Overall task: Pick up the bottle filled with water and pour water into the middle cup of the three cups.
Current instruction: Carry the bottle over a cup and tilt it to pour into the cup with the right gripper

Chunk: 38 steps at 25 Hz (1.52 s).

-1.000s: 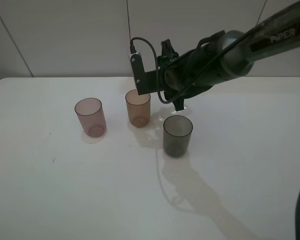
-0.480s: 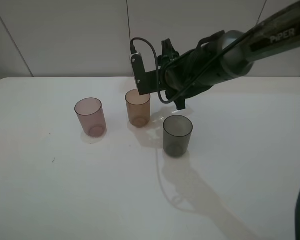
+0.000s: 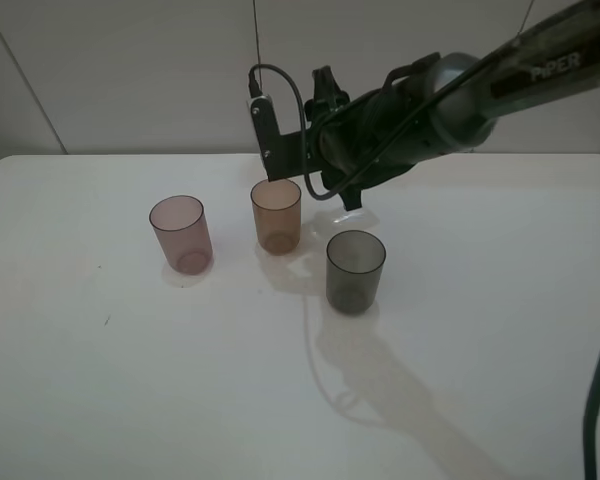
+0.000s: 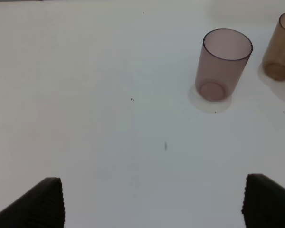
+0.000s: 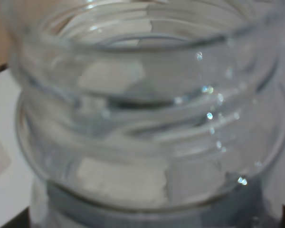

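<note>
The bottle (image 5: 147, 118) is clamped in the right end effector (image 3: 338, 150), whose jaws are closed on its body. Its open threaded neck fills the right wrist view. This end effector is held above and just behind the middle cup (image 3: 276, 215), which stands upright on the white surface (image 3: 130, 400). In the high view, 1 pinkish cup (image 3: 180, 235) is set to the left of the middle cup and 1 grey cup (image 3: 355, 270) to its right, nearer the camera. The left end effector (image 4: 156, 204) is spread wide and empty, well apart from the middle cup.
</note>
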{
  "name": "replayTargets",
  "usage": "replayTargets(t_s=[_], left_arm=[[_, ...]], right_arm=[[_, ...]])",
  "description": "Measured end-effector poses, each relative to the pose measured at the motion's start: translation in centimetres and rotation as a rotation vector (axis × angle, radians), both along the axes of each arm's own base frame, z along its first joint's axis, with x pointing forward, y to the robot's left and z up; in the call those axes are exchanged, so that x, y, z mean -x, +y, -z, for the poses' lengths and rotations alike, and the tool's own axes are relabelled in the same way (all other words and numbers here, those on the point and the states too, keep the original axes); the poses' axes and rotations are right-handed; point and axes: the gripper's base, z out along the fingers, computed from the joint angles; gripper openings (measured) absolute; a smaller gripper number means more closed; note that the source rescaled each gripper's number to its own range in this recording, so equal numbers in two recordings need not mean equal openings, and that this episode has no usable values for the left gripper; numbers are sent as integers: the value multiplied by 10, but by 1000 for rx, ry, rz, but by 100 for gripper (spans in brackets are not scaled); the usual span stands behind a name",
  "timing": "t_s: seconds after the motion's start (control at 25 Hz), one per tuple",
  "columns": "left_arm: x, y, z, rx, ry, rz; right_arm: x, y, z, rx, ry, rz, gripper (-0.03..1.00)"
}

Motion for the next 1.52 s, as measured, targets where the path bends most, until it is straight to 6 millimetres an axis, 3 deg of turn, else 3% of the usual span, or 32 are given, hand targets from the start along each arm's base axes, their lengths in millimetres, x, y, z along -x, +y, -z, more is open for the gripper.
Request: replayTargets(t_s=[1.52], left_arm=[[0,0,0,0,0,0]], right_arm=[[-9,4,-7,186,-51,-79,0]])
